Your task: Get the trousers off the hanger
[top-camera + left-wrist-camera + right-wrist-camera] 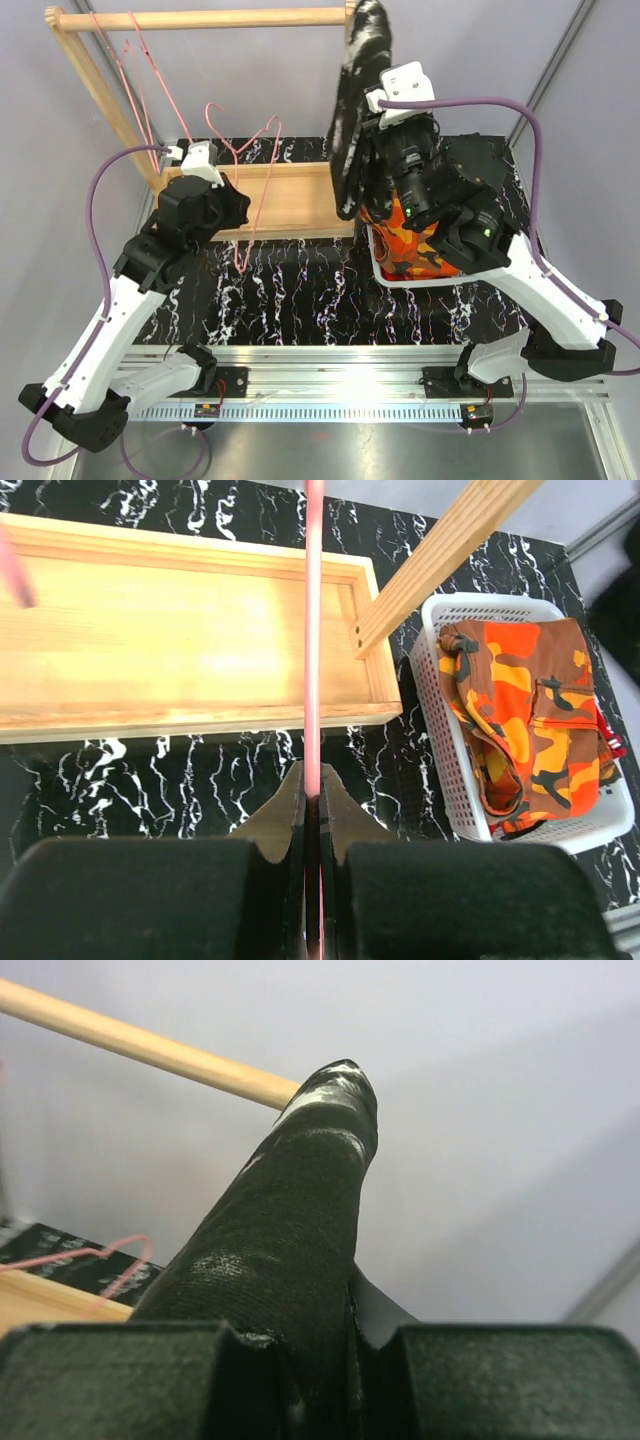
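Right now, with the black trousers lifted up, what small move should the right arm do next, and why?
Probably lower the black trousers toward the white basket. The right gripper holds them clear of the pink hanger, which the left gripper pinches, and the orange trousers already lie there.

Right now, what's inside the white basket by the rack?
Orange camouflage trousers lie on top, filling most of the white basket. A red edge of cloth peeks out beneath them at one side. Whatever else lies underneath is covered.
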Controlling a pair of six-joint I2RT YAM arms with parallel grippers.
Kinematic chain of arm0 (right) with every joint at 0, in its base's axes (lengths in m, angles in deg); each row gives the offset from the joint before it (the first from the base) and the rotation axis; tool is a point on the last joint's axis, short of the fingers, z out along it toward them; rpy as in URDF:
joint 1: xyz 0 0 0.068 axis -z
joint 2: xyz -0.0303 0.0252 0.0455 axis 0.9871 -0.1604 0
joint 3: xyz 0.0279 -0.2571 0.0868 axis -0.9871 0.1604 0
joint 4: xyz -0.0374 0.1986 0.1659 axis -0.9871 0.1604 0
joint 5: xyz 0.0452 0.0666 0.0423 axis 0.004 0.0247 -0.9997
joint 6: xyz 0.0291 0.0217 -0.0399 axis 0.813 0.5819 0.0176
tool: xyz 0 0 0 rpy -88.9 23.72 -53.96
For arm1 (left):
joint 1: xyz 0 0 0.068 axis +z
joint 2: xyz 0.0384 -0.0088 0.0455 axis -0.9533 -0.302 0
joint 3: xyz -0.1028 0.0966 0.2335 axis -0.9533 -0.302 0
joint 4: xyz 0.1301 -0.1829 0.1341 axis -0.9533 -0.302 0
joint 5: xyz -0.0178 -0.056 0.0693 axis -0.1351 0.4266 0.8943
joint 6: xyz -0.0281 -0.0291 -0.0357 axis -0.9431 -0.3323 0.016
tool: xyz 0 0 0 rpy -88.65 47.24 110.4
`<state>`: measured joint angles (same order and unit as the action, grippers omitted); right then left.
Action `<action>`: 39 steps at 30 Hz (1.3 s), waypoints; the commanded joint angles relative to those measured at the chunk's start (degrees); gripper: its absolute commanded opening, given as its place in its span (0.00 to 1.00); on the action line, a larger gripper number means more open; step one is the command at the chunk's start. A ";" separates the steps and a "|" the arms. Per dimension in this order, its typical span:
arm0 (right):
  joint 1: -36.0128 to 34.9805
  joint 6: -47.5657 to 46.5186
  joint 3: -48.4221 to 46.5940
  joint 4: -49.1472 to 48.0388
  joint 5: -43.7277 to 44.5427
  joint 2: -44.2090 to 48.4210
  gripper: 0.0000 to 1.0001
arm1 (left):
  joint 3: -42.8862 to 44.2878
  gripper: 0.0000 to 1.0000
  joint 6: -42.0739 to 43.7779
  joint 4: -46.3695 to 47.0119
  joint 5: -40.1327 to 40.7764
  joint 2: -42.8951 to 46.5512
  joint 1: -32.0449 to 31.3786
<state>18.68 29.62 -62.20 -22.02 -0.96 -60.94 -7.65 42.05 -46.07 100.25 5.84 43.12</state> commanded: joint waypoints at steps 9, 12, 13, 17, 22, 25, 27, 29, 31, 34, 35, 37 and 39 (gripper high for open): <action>12.85 -9.00 15.50 -0.58 18.35 12.18 0.00 | -0.22 0.00 4.59 0.58 1.24 3.27 0.03; 15.40 -15.21 22.60 -5.48 22.14 15.43 0.00 | 0.22 0.00 5.99 -0.47 1.06 3.10 0.03; 15.94 -16.02 24.12 -6.29 23.02 15.89 0.00 | 0.13 0.00 6.52 -0.74 1.06 3.10 0.12; 17.96 -21.38 30.79 -6.29 28.73 17.73 0.00 | -0.92 0.00 7.23 -0.65 0.10 3.36 0.12; 18.32 -17.19 34.15 4.31 35.59 20.02 0.00 | -2.76 0.00 7.58 0.22 -2.88 4.24 0.12; 18.49 -11.29 36.34 11.44 36.56 19.85 0.00 | -3.91 0.00 7.93 0.66 -4.64 4.59 0.12; 18.49 -11.46 38.80 9.10 36.57 19.32 0.00 | -4.61 0.00 8.19 0.67 -5.35 4.94 0.12; 18.58 -10.59 39.34 9.08 35.52 17.75 0.00 | -5.05 0.00 8.46 0.93 -6.14 5.47 0.12; 18.84 -7.96 38.73 11.26 33.41 13.62 0.00 | -4.96 0.00 8.89 0.58 -6.58 5.73 0.03; 20.68 -0.49 35.48 17.75 29.20 6.68 0.00 | -4.96 0.00 9.33 -0.12 -6.93 6.17 0.12; 21.21 1.00 33.99 19.09 27.79 4.92 0.00 | -5.05 0.00 9.60 -0.30 -6.85 6.61 0.12; 22.35 2.07 32.93 18.93 25.41 -0.44 0.00 | -4.97 0.00 9.86 -1.08 -6.41 6.96 0.12; 22.80 2.60 30.65 18.23 23.66 -5.70 0.00 | -5.05 0.00 10.65 -1.44 -5.79 7.66 0.12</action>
<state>40.30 27.96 -26.64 -4.58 26.03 -62.23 -12.85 50.62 -49.02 95.20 11.79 43.12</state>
